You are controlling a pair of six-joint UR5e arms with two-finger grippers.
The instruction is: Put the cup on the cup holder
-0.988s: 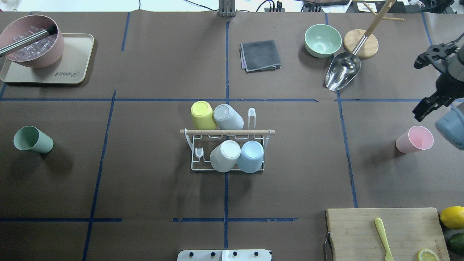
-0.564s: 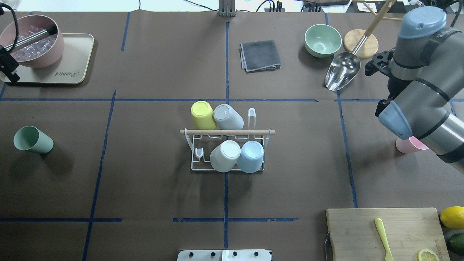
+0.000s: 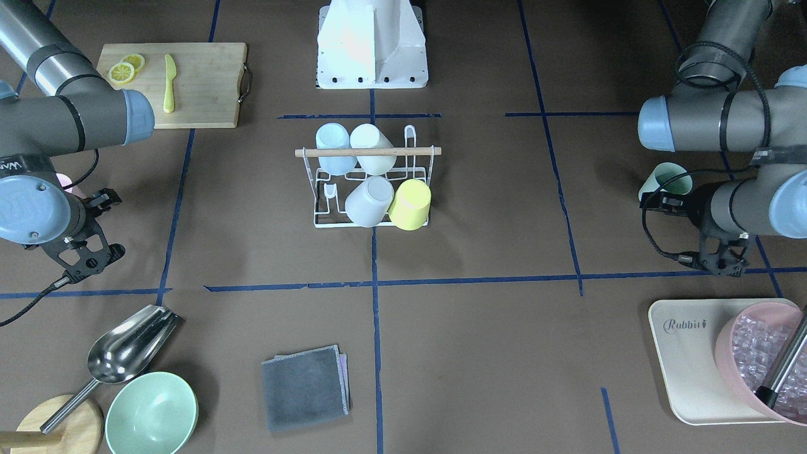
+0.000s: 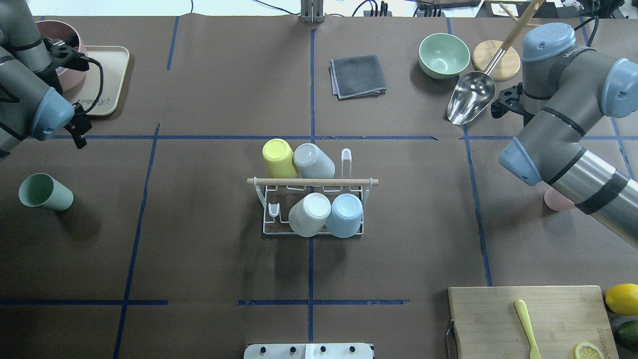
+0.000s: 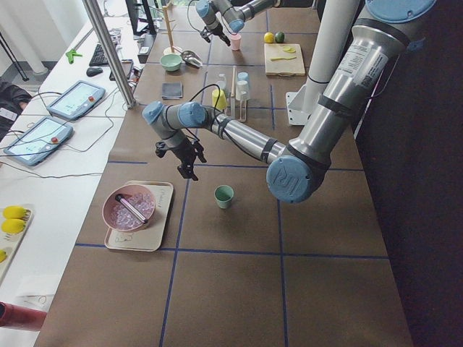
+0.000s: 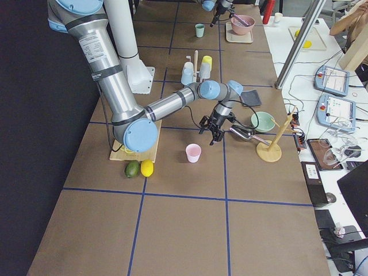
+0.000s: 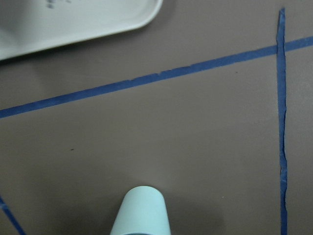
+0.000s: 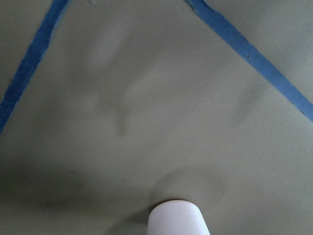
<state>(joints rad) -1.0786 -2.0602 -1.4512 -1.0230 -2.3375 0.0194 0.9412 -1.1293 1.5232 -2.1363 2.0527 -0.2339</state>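
Cup holder point(image 4: 312, 182): centre of worktop, rod parallel to the near edge. It carried four cups tilted mouth-down over prongs, with two prongs bare.
Green cup point(image 5: 224, 196): near left edge, upright, mouth up, long axis vertical.
Pink cup point(image 6: 194, 152): near right edge, likewise upright.
Left hand point(image 3: 690, 233), right hand point(image 3: 104, 227): each spread wide and empty, probably ready to grasp.

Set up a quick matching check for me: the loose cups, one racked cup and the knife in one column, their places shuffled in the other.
1. green cup
2. pink cup
3. yellow cup
4. yellow knife

A. on the cutting board
B. on the cup holder
C. loose on the table, robot's right side
D. loose on the table, robot's left side

Pairs: 1-D, 2-C, 3-B, 4-A
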